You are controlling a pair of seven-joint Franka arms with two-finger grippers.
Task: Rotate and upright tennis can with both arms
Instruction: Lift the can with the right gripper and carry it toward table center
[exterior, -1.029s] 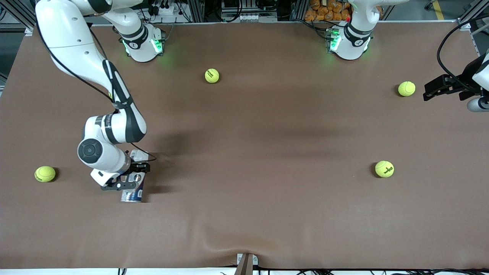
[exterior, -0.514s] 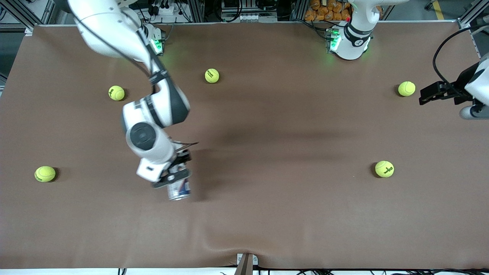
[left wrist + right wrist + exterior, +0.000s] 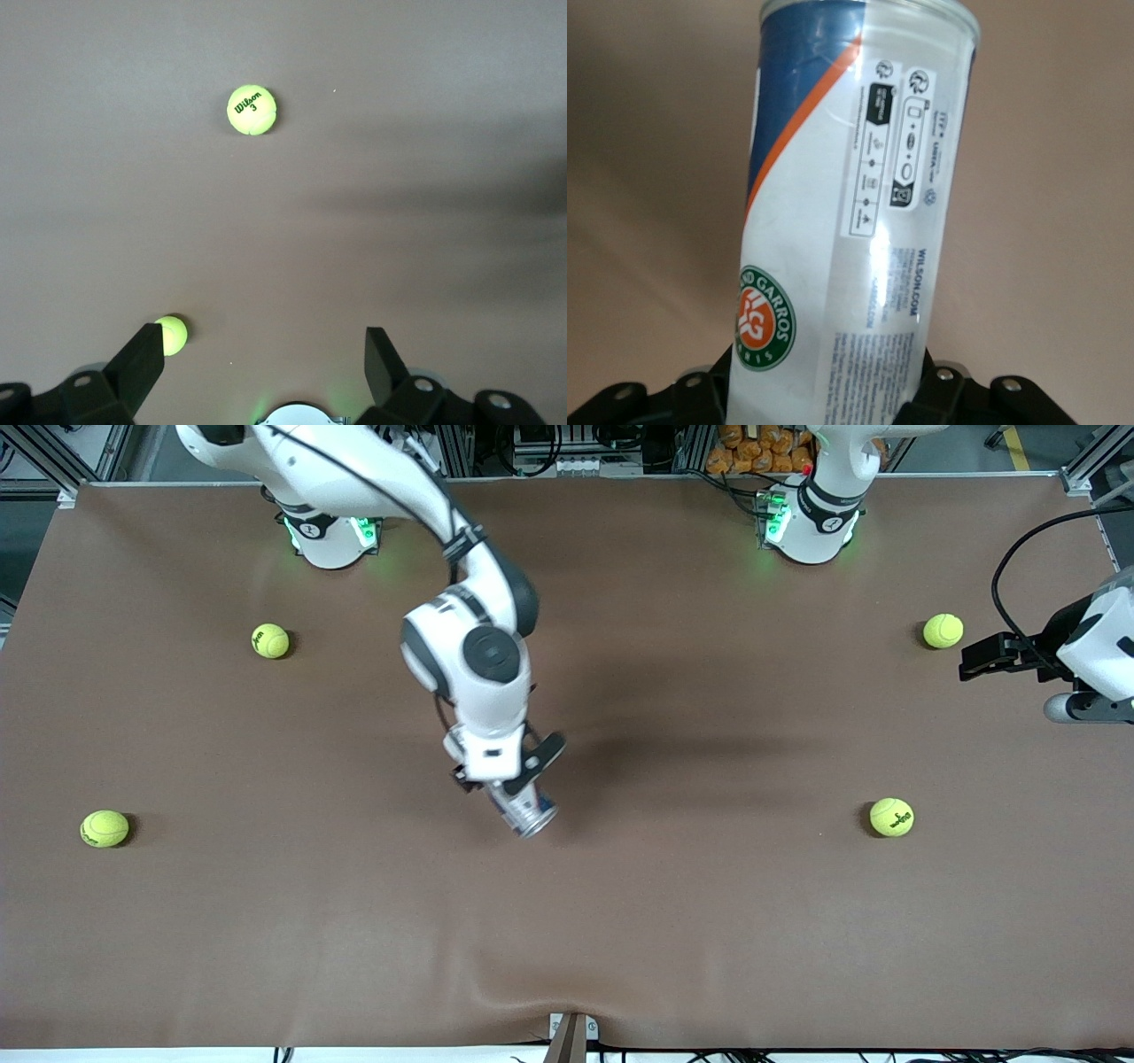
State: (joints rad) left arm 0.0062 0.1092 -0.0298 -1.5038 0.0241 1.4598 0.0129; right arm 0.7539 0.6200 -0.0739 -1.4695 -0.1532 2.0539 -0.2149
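My right gripper (image 3: 509, 772) is shut on the tennis can (image 3: 530, 813) and holds it tilted in the air over the middle of the table, the can's free end pointing down toward the front camera. In the right wrist view the can (image 3: 859, 221) shows a white, blue and orange label with a round green logo, and its lower part sits between the black fingers (image 3: 700, 394). Over the left arm's end of the table my left gripper (image 3: 974, 660) waits, its fingers wide apart. Nothing lies between those fingers (image 3: 142, 359) in the left wrist view.
Several yellow-green tennis balls lie on the brown table: one (image 3: 270, 640) and another (image 3: 104, 828) toward the right arm's end, one (image 3: 943, 631) close to the left gripper, one (image 3: 891, 817) nearer the front camera. The left wrist view shows two balls (image 3: 252, 110) (image 3: 170, 336).
The right arm has lifted the can off the table near its own end and swung it to over the table's middle, turning it. The left gripper has drifted slightly inward.
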